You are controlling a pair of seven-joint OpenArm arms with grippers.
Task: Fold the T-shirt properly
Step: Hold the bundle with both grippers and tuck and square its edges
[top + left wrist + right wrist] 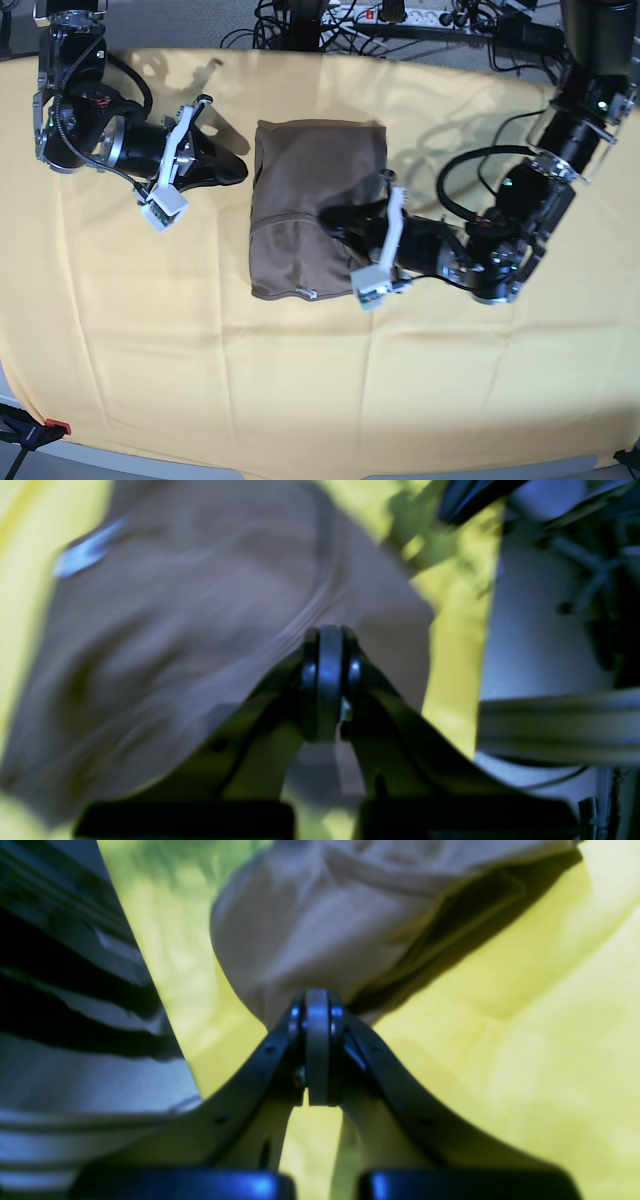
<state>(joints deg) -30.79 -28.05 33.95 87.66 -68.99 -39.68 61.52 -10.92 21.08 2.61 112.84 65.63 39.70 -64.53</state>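
The taupe T-shirt (315, 200) lies folded into a compact rectangle on the yellow cloth in the middle of the base view. My right gripper (245, 171) is at the shirt's left edge. In the right wrist view this gripper (317, 992) is shut, and the T-shirt's (320, 925) fabric lies below its empty tips with a dark shadow under the raised edge. My left gripper (335, 215) reaches over the shirt from the right. Its fingertips (330, 630) are shut above the blurred T-shirt (190, 630), and no fabric shows between them.
The large yellow cloth (300, 380) covers the whole table. Cables and a power strip (400, 15) lie past the far edge. The table edge (492, 630) runs close on the right of the left wrist view. A red clamp (55, 428) sits at the front left corner.
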